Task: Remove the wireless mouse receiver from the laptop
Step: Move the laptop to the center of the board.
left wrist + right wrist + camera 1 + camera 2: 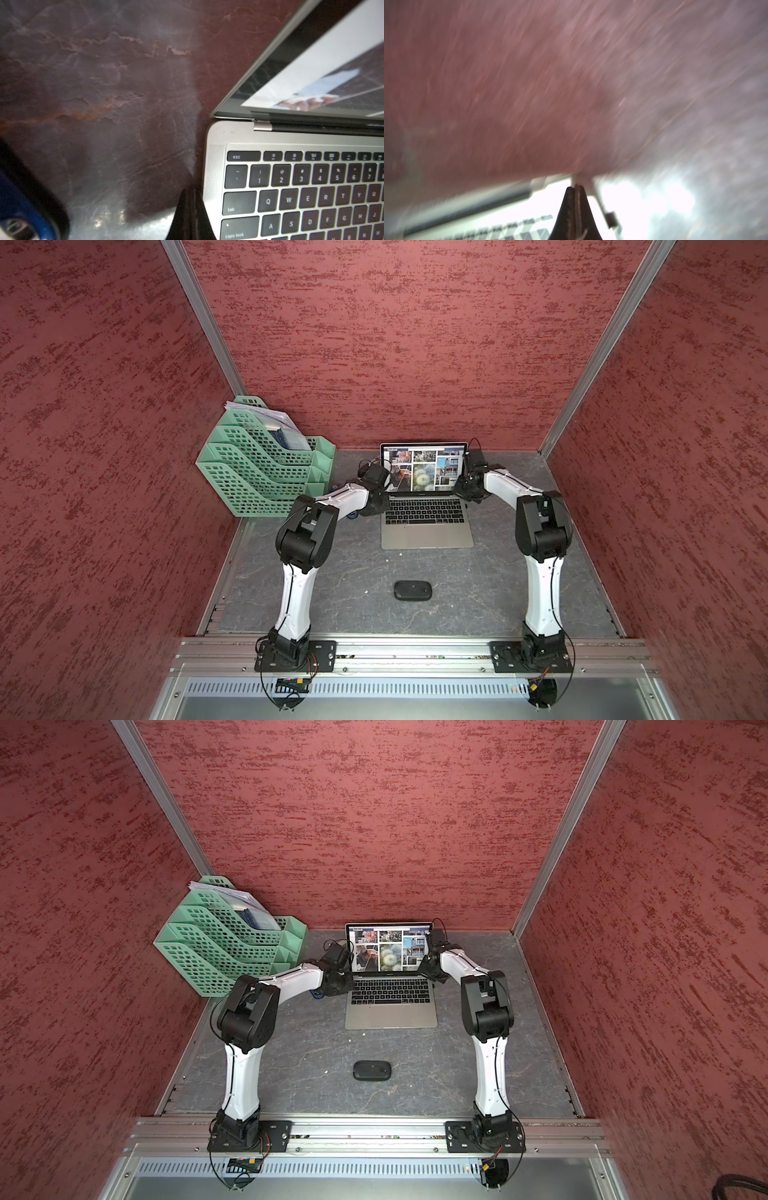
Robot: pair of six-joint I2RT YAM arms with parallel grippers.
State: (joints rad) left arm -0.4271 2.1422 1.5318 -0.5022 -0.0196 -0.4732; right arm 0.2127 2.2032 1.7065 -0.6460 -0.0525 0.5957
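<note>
Bimanual cell seen from above and from both wrists. The laptop (427,531) stands open on the grey stone-patterned table (332,572), its screen showing a grid of photos; the small lettering below the screen is too fine to read in both top views. The left wrist view gives legible key legends: "esc", "tab", "caps lock", digits 1 to 7, and the rows Q W E R T Y and A S D F G H J. The left gripper (190,193), fingers pressed together, sits just beside the keyboard's "tab" edge. The right gripper (576,188), also closed and pinching nothing, sits at the opposite rear corner. The wireless mouse receiver (610,218), blurred, projects as a dark stub from the laptop's right edge. A black mouse (412,590) lies apart, nearer the arm bases; a green file rack (257,472) stands at the rear left.
</note>
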